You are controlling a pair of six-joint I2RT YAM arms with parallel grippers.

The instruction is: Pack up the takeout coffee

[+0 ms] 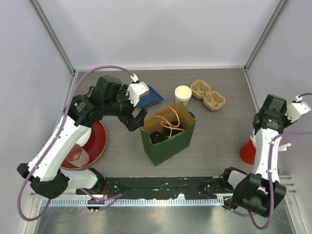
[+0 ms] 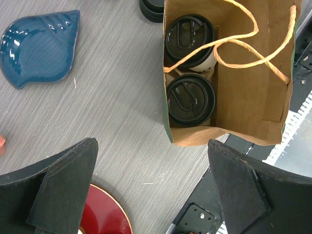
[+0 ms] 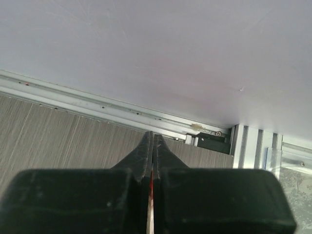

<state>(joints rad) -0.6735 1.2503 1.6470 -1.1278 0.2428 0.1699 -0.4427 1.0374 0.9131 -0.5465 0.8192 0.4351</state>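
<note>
A green paper bag (image 1: 170, 144) with a brown inside and orange string handles stands open mid-table. Two cream-white coffee cups with black sip lids stand side by side in its left end, seen in the left wrist view (image 2: 189, 39) (image 2: 190, 97). A third black lid (image 2: 152, 9) shows on the table just beyond the bag. A lidless white cup (image 1: 183, 93) stands behind the bag. My left gripper (image 1: 136, 119) (image 2: 151, 144) is open and empty, hovering just left of the bag. My right gripper (image 1: 265, 119) (image 3: 153, 134) is shut and empty, by the right wall.
A cardboard cup carrier (image 1: 208, 95) lies at the back right. A blue leaf-shaped dish (image 1: 148, 97) (image 2: 39, 46) lies behind my left gripper. A red plate (image 1: 97, 139) holding a small cup (image 1: 78, 156) sits at the left. A red cup (image 1: 247, 152) stands below my right arm.
</note>
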